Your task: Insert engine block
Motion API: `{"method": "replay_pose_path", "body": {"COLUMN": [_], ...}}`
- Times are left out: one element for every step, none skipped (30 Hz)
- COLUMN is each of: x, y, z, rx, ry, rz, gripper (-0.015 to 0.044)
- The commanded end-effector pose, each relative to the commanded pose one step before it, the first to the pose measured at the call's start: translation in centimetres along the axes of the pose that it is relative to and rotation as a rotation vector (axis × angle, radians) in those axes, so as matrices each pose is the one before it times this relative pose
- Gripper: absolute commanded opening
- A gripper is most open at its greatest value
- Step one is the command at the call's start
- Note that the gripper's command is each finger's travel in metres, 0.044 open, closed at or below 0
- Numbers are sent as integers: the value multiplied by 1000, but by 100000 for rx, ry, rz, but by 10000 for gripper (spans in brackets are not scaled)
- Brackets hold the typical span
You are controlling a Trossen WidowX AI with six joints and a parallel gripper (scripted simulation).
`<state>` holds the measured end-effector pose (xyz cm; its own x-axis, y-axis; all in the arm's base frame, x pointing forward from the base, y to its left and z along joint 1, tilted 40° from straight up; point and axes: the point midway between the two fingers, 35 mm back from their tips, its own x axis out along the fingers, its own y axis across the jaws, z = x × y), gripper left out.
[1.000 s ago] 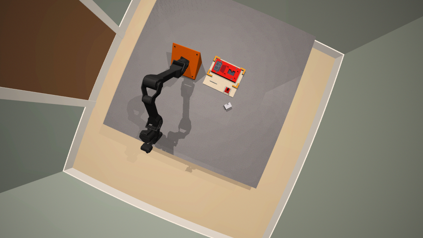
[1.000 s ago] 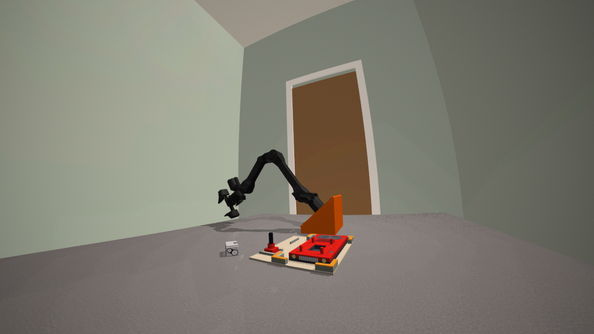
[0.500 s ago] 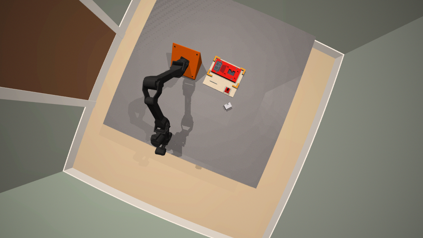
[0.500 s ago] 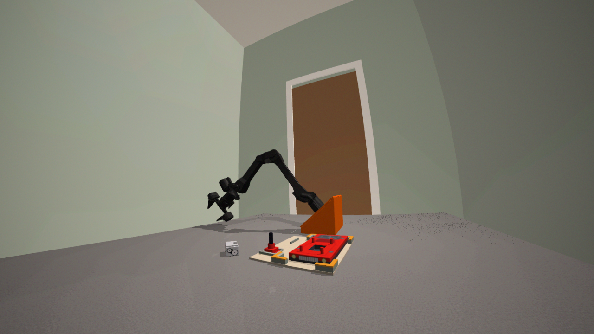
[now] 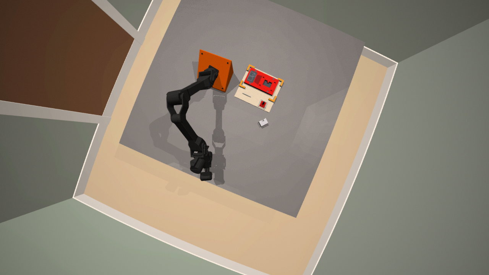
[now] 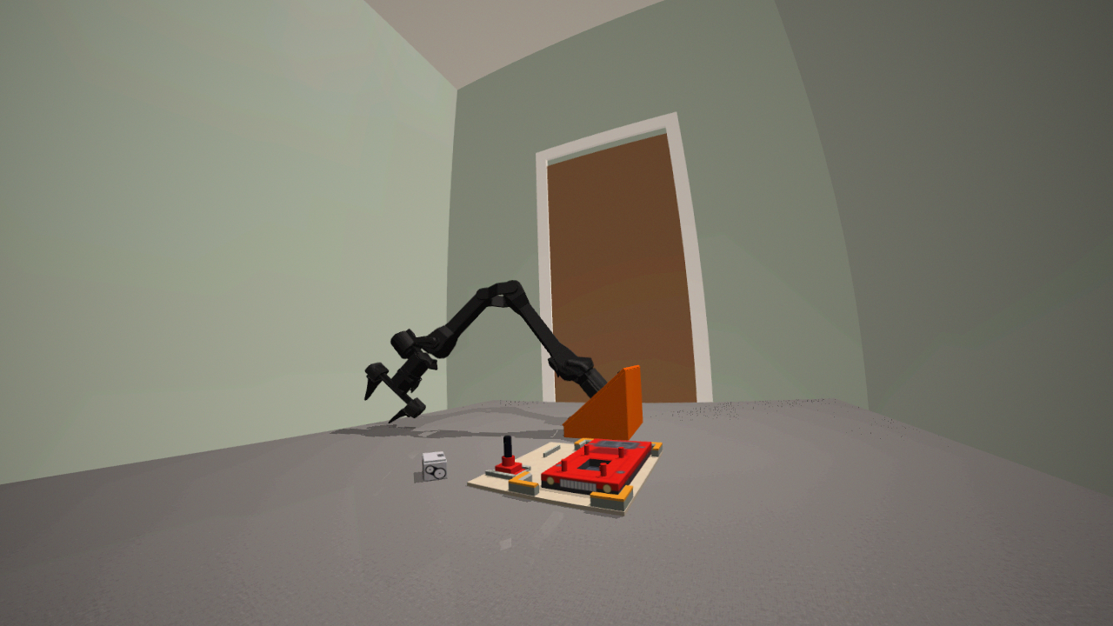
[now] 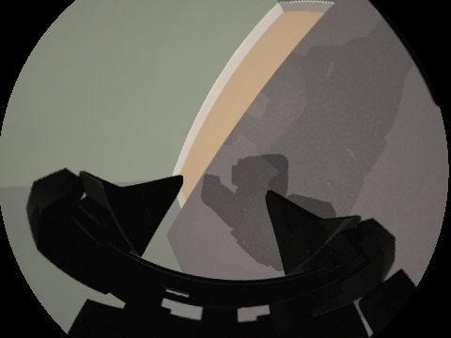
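Observation:
The engine block [image 5: 263,122] [image 6: 434,467] is a small light-grey box with a narrow slot in its top and round black-and-white markings on one side. It stands on the grey surface, outside the board. The red car body [image 5: 261,85] [image 6: 579,476] lies on the board, with an unfilled dark opening between its short pegs. A notch shape shows at one edge of the opening; the rib is too small to make out clearly. My gripper [image 6: 378,409] [image 7: 225,187] is open and empty, raised above the surface near its edge, well away from block and car.
The cream board [image 5: 251,101] [image 6: 536,459] bears orange-topped corner brackets [image 5: 272,99] [image 6: 610,499], a thin grey strip [image 5: 246,94] [image 6: 551,449], and a red part [image 5: 263,104] [image 6: 508,463] with an upright black post, beside the block. The orange wedge base [image 5: 224,70] [image 6: 623,404] stands beside the board.

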<state>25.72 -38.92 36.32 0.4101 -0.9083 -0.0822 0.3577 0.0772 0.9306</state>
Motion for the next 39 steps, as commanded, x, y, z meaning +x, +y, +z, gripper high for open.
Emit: {"method": "replay_pose_path", "body": {"x": [-417,-187,-188,-189,-191,-84,7,35,39,38,-5,-9,-10,-11,15,33,41,38,36,34,39,39,34,29,23,18,13,7,2,-4,-17,-22,-26,-31,-35,-40,-45,-49,-54], "y": [166,68,65,62,60,-18,-81,-94,-93,-89,-89,-110,-99,-86,-77,-68,-59,-53,-46,-41,-51,-49,-39,-29,-19,-9,1,11,20,30,53,62,70,79,87,96,104,112,120], "z": [-2803,-625,-624,-622,-620,-555,-499,-452,-443,-443,-575,-764,-775,-776,-698,-612,-542,-542,-536,-529,-619,-705,-703,-701,-699,-696,-693,-690,-686,-683,-647,-642,-638,-633,-629,-624,-619,-613,-608], "rx": [-3624,-37,-48,-58,-69,-503,-880,-960,-988,-1003,-1497,-2004,-2048,-2067,-1812,-1558,-1369,-1391,-1396,-1398,-1663,-1935,-1975,-2015,-2054,-2093,-2131,-2169,-2206,-2242,-2303,-2328,-2357,-2385,-2414,-2442,-2469,-2496,-2522], "ry": [5648,1180,1178,1175,1172,1057,959,873,855,856,1108,1472,1490,1490,1356,1206,1080,1078,1065,1051,1216,1380,1371,1361,1350,1338,1325,1311,1297,1282,1291,1275,1262,1247,1233,1217,1201,1184,1167], "rz": [-2895,-100,-100,-101,-102,-505,-847,-901,-906,-898,-417,-532,-514,-489,-772,-957,-1022,-1010,-1003,-996,-1239,-1394,-1373,-1353,-1333,-1312,-1293,-1273,-1253,-1234,-1081,-1061,-1044,-1027,-1011,-995,-980,-965,-950], "gripper": [440,440,440,440,440,440,440,440,440,440,440,440,440,440,440,440,440,440,440,440,440,440,440,440,440,440,440,440,440,440,440,440,440,440,440,440,440,440,440]}}
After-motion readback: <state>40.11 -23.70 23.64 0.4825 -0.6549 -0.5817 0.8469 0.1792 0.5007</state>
